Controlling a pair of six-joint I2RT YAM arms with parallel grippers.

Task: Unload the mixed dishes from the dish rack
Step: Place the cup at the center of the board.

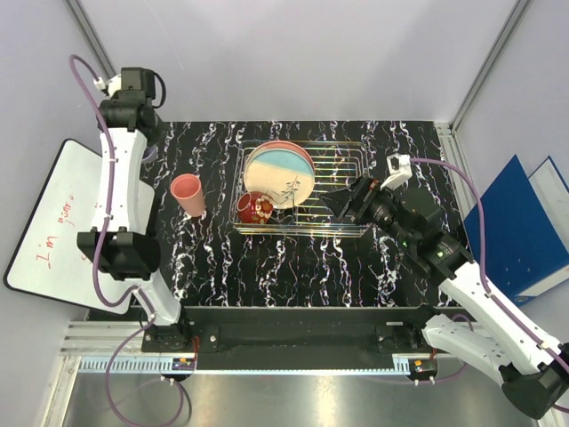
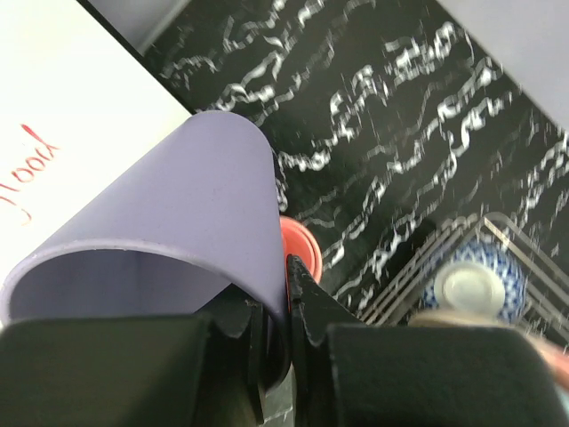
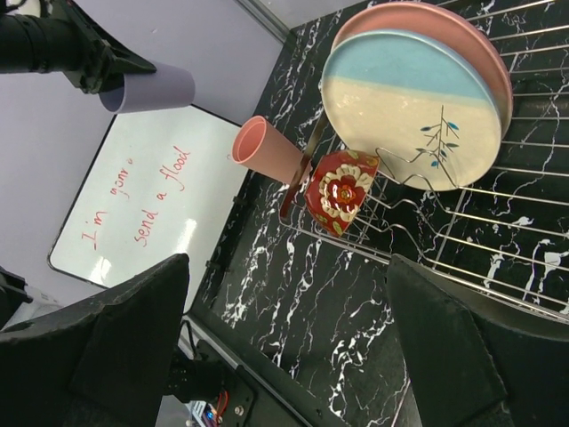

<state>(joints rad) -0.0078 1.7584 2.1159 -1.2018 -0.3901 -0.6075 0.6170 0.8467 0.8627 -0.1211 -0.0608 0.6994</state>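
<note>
The left jaws (image 2: 283, 298) are pinched shut on the wall of the lavender cup (image 2: 160, 231), which they hold at the far left, well apart from the rack (image 1: 342, 165). The right jaws (image 3: 284, 356) gape wide and hold nothing, over the rack's right part. Unloading looks partly done. A pink cup (image 1: 188, 194) stands on the surface (image 1: 267, 267) left of the rack. Inside it are left a blue-and-cream plate (image 3: 409, 107), a pink plate (image 3: 489, 53), a red bowl (image 3: 340, 189) and a blue-and-white bowl (image 2: 476, 280).
</note>
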